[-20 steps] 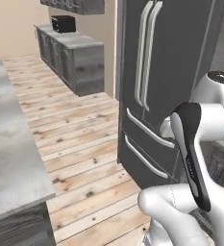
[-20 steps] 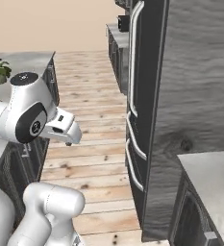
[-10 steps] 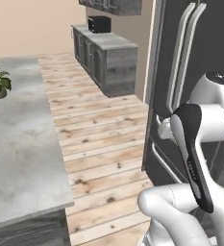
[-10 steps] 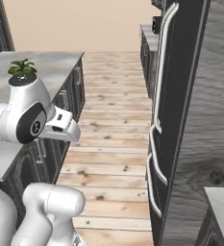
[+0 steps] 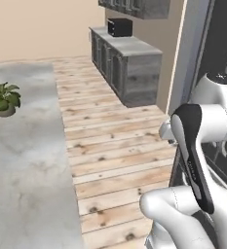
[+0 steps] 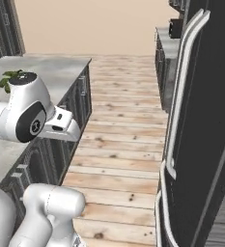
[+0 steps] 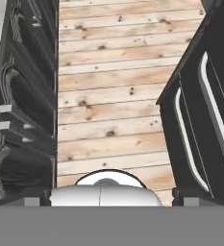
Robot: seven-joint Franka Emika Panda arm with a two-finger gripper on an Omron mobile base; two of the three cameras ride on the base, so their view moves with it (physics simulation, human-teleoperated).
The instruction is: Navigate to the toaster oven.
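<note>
Your base has swung since a second ago, so the far counter now lies ahead. The toaster oven, a matte-black box, sits at its far end. Your jaws are open.

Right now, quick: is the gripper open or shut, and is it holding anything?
Gripper: open. In the hand view its fingertips sit wide apart with nothing held between them.

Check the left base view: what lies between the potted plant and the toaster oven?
Bare wooden floor lies between the plant on the island and the toaster oven on the far counter.
</note>
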